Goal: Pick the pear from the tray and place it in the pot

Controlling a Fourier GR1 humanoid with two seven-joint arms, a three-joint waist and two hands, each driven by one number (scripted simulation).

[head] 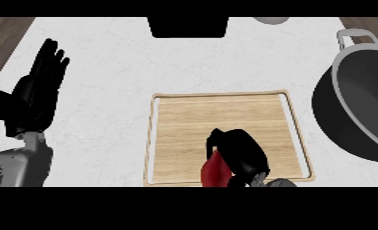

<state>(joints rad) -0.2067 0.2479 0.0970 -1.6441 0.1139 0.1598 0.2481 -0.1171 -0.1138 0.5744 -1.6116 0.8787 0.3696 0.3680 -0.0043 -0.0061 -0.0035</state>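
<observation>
I look down at the white counter [103,64] from the head view. In the middle lies the tray [221,119], a flat wooden board with a pale raised rim. Most of its wood is bare.

My right hand [240,155] is low over the near part of the tray. Its black fingers are curled down and round a red thing, the pear [214,173]. I can see only part of the pear, peeking out at the lower left of the hand. The rest is hidden under the fingers. I cannot tell if the pear sits on the wood or is a little above it.

The pot [347,104] stands at the right side, just beside the tray. It is big, dark inside, with a grey rim and a grey handle at its far end. Part of it runs off the view. The pear is well apart from the pot.

My left hand [37,94] shows at the left edge. It is open, fingers straight and pointing up, and it holds nothing. It is resting there, apart from the tray.

At the far edge I see a black box shape [188,26] and a small grey round thing [272,20].
</observation>
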